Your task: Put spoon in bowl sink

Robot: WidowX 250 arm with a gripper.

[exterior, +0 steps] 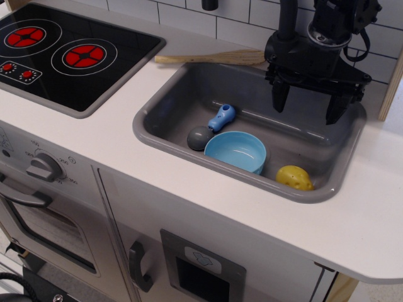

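Note:
The spoon (213, 126) lies on the floor of the grey sink (170, 135), its dark-grey scoop head toward the front left and its light-blue handle pointing back right. It touches the left rim of the light-blue bowl (235, 151), which sits empty near the sink's front wall. My black gripper (307, 104) hangs open and empty over the back right part of the sink, well above and to the right of the spoon and bowl.
A small yellow lumpy object (294, 178) lies in the sink's front right corner. A long wooden spatula (211, 58) rests on the counter behind the sink. A black stovetop (63, 53) with red burners is at the left. A tiled wall stands behind.

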